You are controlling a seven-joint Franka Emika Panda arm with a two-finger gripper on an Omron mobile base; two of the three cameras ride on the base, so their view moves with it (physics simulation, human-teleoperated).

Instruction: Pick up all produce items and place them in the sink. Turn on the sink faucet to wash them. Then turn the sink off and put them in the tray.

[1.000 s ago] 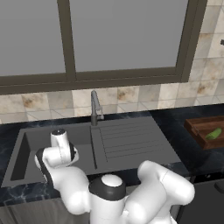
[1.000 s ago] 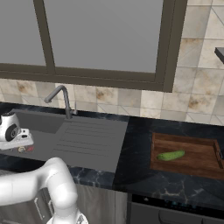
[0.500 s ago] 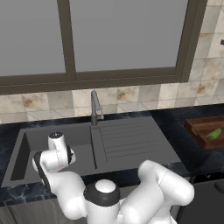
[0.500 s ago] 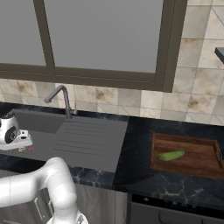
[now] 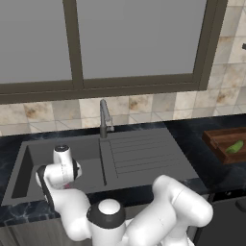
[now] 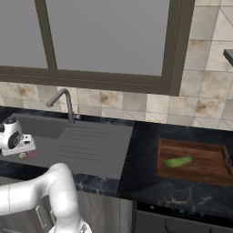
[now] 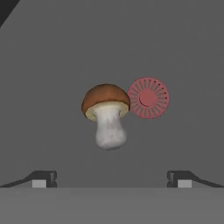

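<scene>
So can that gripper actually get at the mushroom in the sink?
Probably yes. The gripper hangs open over the mushroom, which lies on the bare sink floor beside the red drain; nothing sits between them.

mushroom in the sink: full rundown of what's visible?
The mushroom has a brown domed cap and a pale, stubby stem. It lies on its side on the dark grey sink floor, right beside the red drain, its cap edge at the drain's rim. The open end effector hovers above, not touching it.
</scene>
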